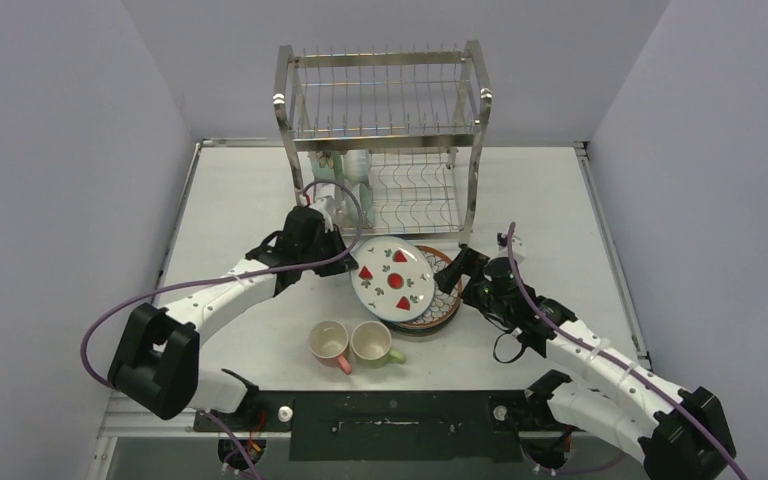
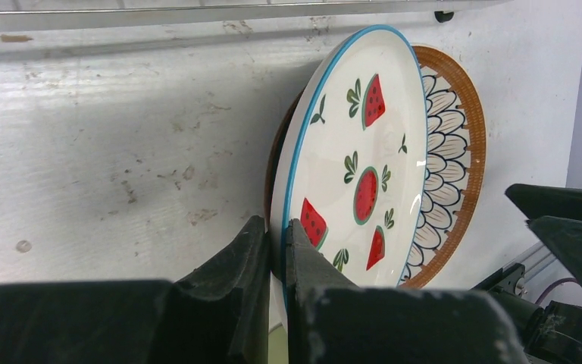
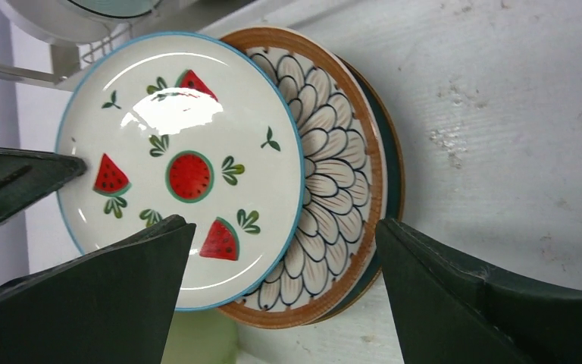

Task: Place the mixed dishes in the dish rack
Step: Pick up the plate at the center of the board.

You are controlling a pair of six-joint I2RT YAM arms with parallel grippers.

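White desk (image 1: 240,200), left pincer (image 2: 276,243) clamped on watermelon plate (image 2: 356,152) rim, right pincer (image 3: 282,227) spread apart above petal plate (image 3: 333,189); thin edge grip may slip.

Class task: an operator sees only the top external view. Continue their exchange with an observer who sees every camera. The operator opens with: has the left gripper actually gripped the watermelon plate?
Observer: Yes. The left wrist view shows the left gripper shut on the blue rim of the watermelon plate.
Operator: And the right gripper?
Observer: Its wrist view shows the right gripper open wide above the plates.
Operator: What lies underneath?
Observer: The brown-rimmed plate with a petal pattern, and below that a dark-rimmed plate.
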